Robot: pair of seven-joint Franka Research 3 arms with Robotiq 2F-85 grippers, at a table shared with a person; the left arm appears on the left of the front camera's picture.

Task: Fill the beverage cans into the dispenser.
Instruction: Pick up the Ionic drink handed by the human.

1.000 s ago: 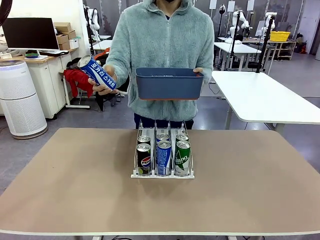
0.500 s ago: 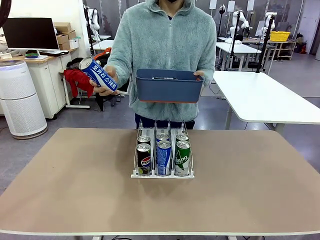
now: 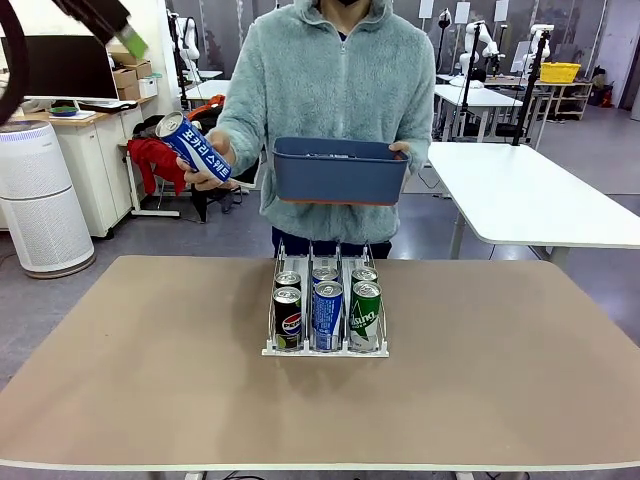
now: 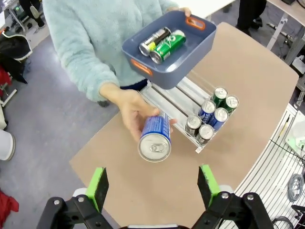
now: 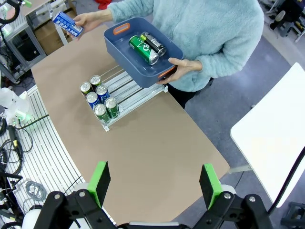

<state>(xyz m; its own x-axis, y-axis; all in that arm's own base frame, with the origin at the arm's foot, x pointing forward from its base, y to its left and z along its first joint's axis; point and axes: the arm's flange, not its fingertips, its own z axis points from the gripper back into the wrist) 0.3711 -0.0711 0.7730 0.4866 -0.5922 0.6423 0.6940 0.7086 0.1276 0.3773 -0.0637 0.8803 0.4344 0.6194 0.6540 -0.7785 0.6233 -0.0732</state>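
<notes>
so far six cans point(image 3: 327, 310) stand in dispenser point(image 3: 300, 351), two per lane, mid-tabletop point(image 3: 150, 380). remaining: blue-and-white can point(image 3: 195, 147) in person's hand point(image 3: 203, 172), two more in blue bin point(image 3: 340, 175). left end effector point(image 4: 152, 174) wide, empty, facing that can; right end effector point(image 5: 155, 176) wide, empty.

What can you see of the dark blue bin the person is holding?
The dark blue bin is a rectangular plastic tub, rounded corners, orange handle slots at both short ends. The person's hand grips one end, holding it roughly level in the air. A green can and a black can lie inside.
</notes>
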